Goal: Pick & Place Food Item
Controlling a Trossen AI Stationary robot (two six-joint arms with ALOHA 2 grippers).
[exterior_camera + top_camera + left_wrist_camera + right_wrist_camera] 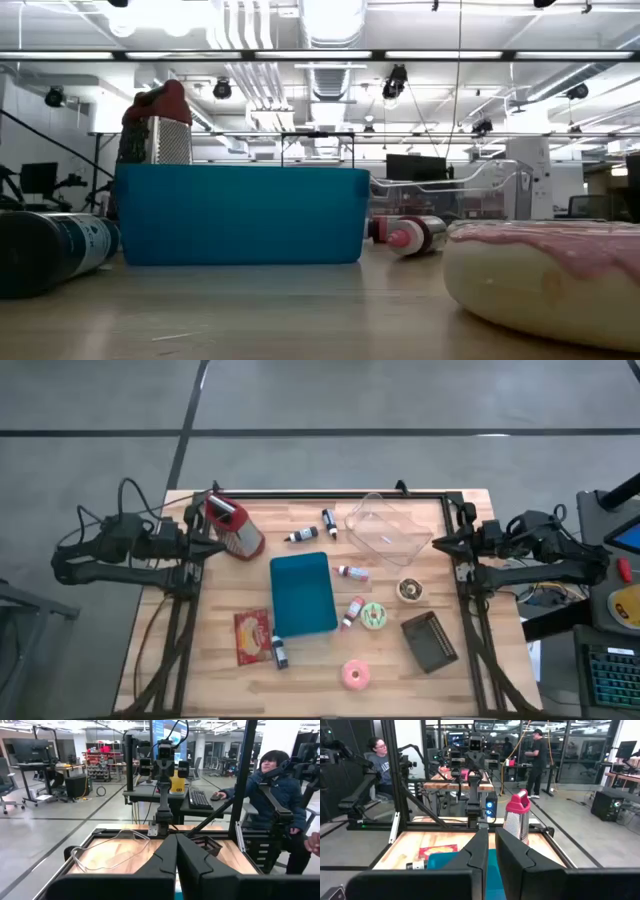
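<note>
Food items lie on the wooden table: a pink-iced donut (pixel 355 675) near the front edge, large in the low view (pixel 545 280), a green-iced donut (pixel 374 616), a dark-topped one (pixel 410 590) and a red snack packet (pixel 252 636). A teal tray (pixel 303 593) rests flat in the middle. My left gripper (pixel 212 544) is shut above the table's left edge, beside the grater. My right gripper (pixel 440 545) is shut above the right edge. Each wrist view shows its own fingers closed together, left (pixel 176 837) and right (pixel 491 831), with nothing between them.
A red-handled grater (pixel 232 527) stands at the far left. A clear plastic container (pixel 388 526) sits at the far right and a black basket (pixel 429 641) at the near right. Several small bottles (pixel 301 535) lie around the tray. People are in the room beyond the table.
</note>
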